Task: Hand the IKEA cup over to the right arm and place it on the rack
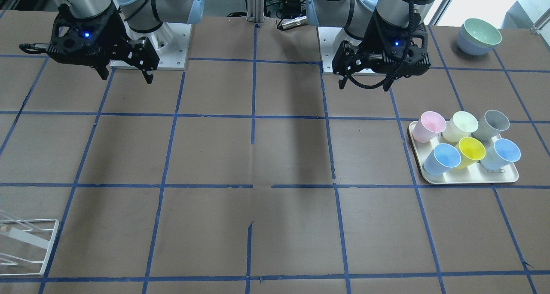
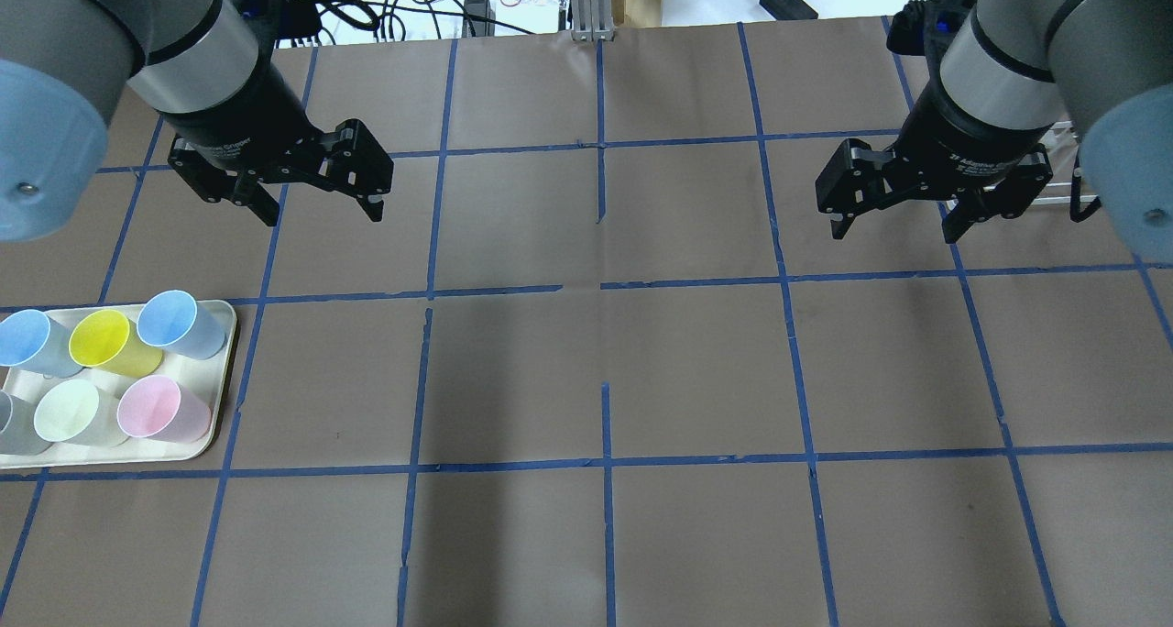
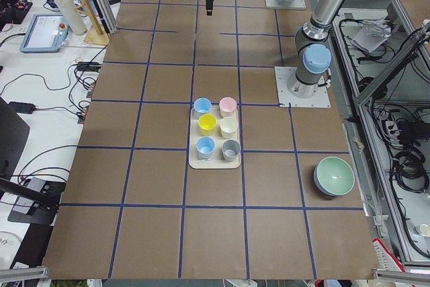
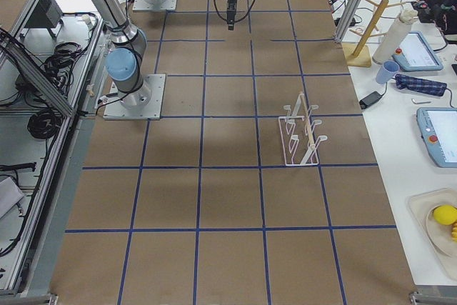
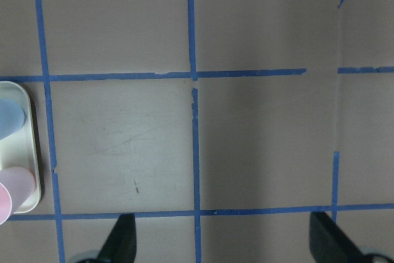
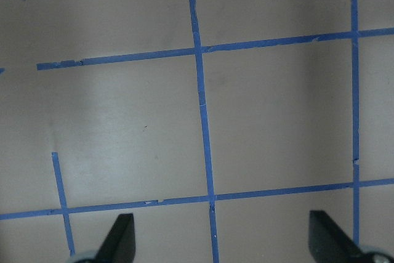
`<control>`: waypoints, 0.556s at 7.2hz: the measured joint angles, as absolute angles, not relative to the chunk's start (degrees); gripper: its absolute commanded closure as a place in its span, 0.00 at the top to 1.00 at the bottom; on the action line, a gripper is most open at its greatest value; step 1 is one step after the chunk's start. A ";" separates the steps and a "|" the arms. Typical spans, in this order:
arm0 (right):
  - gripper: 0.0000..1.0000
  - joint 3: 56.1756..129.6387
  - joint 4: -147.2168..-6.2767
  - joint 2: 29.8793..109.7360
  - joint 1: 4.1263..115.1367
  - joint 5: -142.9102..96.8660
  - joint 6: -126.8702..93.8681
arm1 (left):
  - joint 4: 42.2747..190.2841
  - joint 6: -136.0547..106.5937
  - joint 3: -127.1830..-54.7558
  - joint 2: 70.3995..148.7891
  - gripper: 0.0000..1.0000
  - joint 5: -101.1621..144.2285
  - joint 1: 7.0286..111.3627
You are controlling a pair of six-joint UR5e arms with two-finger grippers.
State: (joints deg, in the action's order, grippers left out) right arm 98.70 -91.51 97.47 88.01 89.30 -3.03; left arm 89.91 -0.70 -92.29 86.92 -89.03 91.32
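The pink IKEA cup [image 1: 427, 127] stands on the cream tray [image 1: 472, 180], at the tray's corner nearest the robot and the table's middle. It also shows in the overhead view [image 2: 161, 409], the exterior left view [image 3: 228, 106] and at the left edge of the left wrist view [image 5: 13, 186]. My left gripper [image 2: 323, 216] hangs open and empty above the table, beyond the tray [image 2: 229, 334] and well apart from the cup. My right gripper [image 2: 893, 235] is open and empty on the other side. The white wire rack [image 4: 300, 133] stands on my right arm's side, at the table's far edge [image 1: 25, 242].
Several other cups share the tray: two light blue [image 1: 442, 158], a yellow [image 1: 470, 151], a pale yellow [image 1: 459, 126] and a grey one [image 1: 492, 124]. Stacked bowls [image 1: 479, 37] sit behind the tray near the left arm's base. Blue tape lines grid the brown table.
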 measured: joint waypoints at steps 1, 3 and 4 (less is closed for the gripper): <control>1.00 98.70 -91.54 97.47 88.01 89.28 -3.02 | 89.91 -0.70 -92.29 86.92 1.00 -89.03 91.32; 1.00 98.70 -91.74 97.47 88.14 89.22 -3.12 | 89.91 -0.70 -92.30 86.91 1.00 -88.98 91.29; 1.00 98.70 -91.78 97.47 88.17 89.19 -3.15 | 89.96 -0.66 -92.37 86.82 1.00 -88.96 90.99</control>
